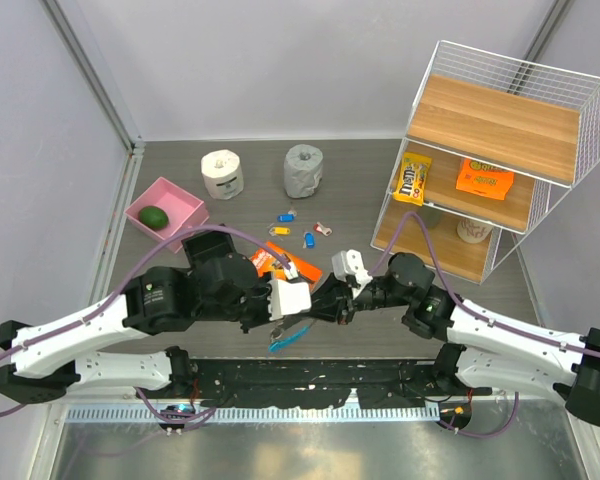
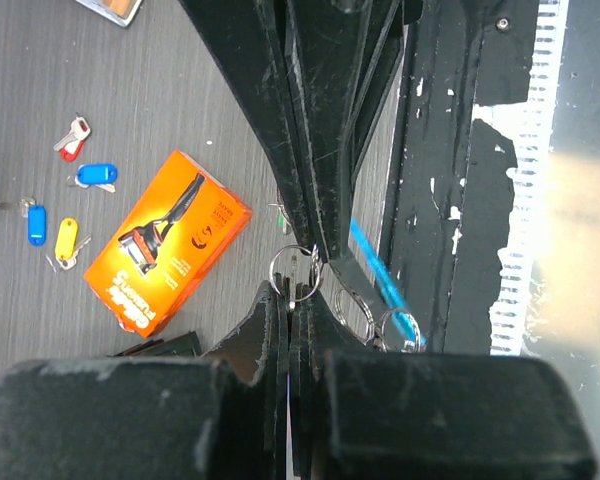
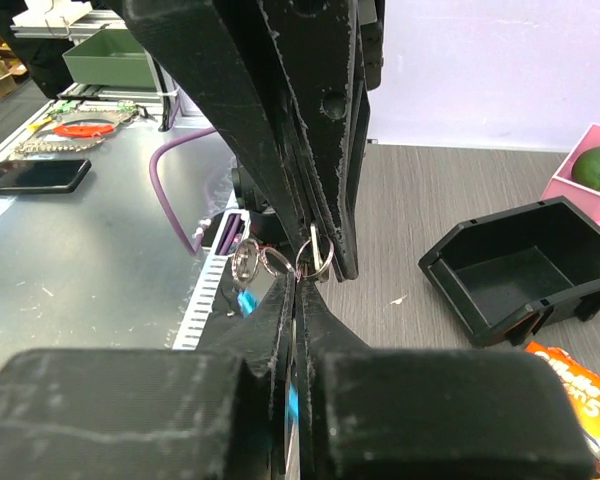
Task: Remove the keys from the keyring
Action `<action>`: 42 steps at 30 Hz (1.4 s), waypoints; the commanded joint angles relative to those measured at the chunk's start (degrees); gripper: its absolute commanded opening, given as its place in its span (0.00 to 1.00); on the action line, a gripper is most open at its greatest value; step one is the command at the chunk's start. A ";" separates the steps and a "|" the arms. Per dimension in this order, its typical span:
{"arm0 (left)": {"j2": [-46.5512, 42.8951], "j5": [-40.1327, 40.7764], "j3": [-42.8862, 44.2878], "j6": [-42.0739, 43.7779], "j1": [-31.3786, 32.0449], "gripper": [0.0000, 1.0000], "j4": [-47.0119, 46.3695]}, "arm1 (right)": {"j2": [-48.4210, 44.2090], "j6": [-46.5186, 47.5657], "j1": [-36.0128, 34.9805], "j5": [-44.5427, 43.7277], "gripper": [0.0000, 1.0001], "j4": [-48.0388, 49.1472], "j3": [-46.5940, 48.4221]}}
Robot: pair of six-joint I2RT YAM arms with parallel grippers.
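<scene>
Fingers of the left gripper (image 2: 292, 295) and right gripper (image 3: 298, 283) pinch shut on the keys (image 3: 248, 265) over the near edge of the tabletop (image 2: 180, 120), blue keyring (image 2: 378, 274) dangling beside; a slow, firm twist apart should free one

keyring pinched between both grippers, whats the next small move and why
Probably draw the right gripper slightly away from the left gripper. Both are shut tip to tip on the metal loops, with the blue keyring trailing beside; a gentle pull may start separating them.
</scene>
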State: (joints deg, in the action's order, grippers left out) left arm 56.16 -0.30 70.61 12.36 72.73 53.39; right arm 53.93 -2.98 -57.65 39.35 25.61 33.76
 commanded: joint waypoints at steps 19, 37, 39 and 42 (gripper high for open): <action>-2.02 -2.16 -3.20 -3.39 0.13 0.00 -7.16 | -10.51 -0.88 -0.45 -5.51 0.05 8.05 -3.00; -2.02 2.48 -2.06 -3.75 0.13 0.00 -7.59 | -12.27 -0.45 -0.62 -11.31 0.05 10.08 -5.72; -2.72 3.54 -1.79 -3.66 0.13 0.00 -7.16 | -12.97 0.34 -0.71 -12.63 0.05 8.76 -6.07; -3.43 4.51 -1.35 -3.66 0.13 0.00 -7.24 | -13.68 1.40 -0.80 -14.21 0.05 7.09 -6.16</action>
State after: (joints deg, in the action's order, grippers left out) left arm 54.85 0.86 67.57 9.19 72.86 46.63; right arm 42.68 -3.60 -58.06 28.49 30.59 26.96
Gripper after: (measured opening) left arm 0.036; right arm 0.057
